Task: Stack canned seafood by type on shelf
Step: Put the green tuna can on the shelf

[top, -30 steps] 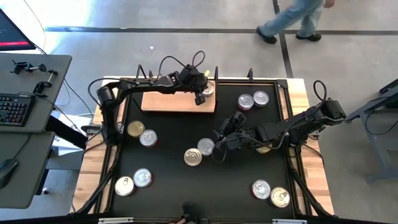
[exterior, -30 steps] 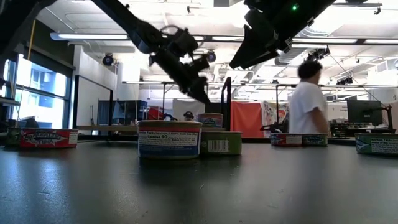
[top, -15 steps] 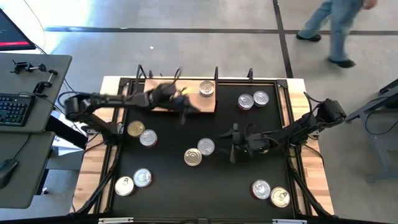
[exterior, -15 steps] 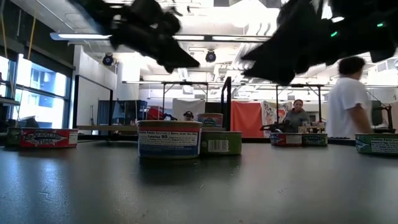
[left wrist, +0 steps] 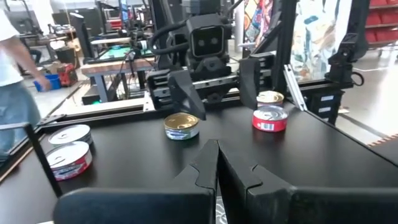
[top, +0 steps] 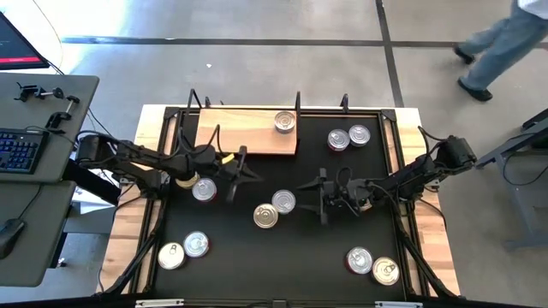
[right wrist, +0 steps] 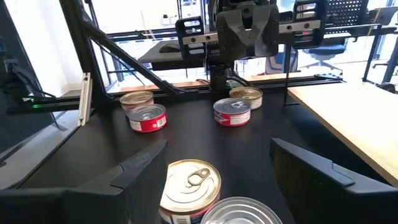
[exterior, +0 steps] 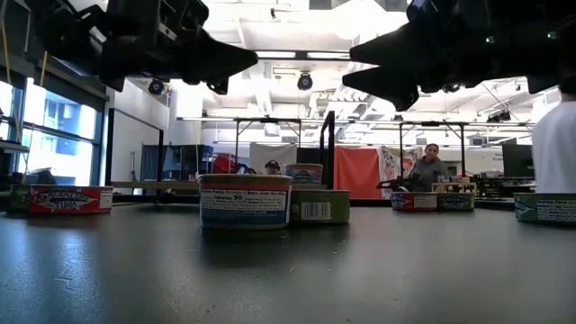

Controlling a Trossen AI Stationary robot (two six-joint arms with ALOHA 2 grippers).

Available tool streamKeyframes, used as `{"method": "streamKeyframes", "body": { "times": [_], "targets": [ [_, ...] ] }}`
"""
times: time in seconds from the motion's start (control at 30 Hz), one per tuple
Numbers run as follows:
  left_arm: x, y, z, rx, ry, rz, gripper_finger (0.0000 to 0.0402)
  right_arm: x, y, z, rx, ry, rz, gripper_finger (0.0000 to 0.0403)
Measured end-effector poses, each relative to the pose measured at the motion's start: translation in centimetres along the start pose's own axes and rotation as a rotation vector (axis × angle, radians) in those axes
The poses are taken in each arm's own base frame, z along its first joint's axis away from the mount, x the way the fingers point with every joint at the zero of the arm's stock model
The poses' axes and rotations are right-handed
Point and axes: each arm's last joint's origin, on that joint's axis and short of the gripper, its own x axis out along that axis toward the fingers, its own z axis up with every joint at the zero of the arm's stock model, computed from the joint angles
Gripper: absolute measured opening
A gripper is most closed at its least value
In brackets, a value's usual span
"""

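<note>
The light wood shelf (top: 244, 139) lies at the mat's far edge and carries one silver-lidded can (top: 285, 121) on its right end. Other cans sit singly or in pairs on the black mat. My left gripper (top: 247, 169) (left wrist: 217, 149) is shut and hovers well above the mat, pointing right, just right of a can pair (top: 204, 190). My right gripper (top: 318, 197) (right wrist: 221, 180) is open, points left and faces it across two middle cans (top: 283, 202) (top: 265, 216), which show between its fingers (right wrist: 189, 185) without touching them.
More can pairs stand far right (top: 348, 137), near left (top: 183, 250) and near right (top: 372, 265). Another can (top: 364, 204) shows under the right arm. A desk with a keyboard (top: 21, 150) stands left of the table. A person (top: 505, 43) walks beyond the far edge.
My left gripper has left the can on the shelf's right end, swinging toward the near-left and to well above the mat by the left can pair. The can stays on the shelf. My right arm has lowered and drawn slightly right. The person has walked right.
</note>
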Motion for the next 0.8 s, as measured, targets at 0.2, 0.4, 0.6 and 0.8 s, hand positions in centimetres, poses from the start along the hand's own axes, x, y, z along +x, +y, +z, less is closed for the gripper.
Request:
{"method": "streamKeyframes", "body": {
  "times": [0.2,0.4,0.6,0.8],
  "targets": [
    [0.0,0.1,-0.1,-0.002,0.007,0.032,0.0000,0.0,-0.1,-0.1,0.013,0.005,-0.024,0.0270],
    [0.0,0.1,-0.3,0.002,0.023,0.033,0.0000,0.4,-0.3,-1.3,0.094,0.176,-0.090,0.0265],
    [0.3,0.0,-1.1,-0.024,0.083,0.025,0.0000,1.9,0.2,-1.1,0.107,0.560,-0.176,0.0228],
    [0.5,0.0,-3.0,-0.105,0.226,0.073,0.0000,3.7,0.6,-1.2,0.171,0.746,-0.120,0.0171]
  ]
}}
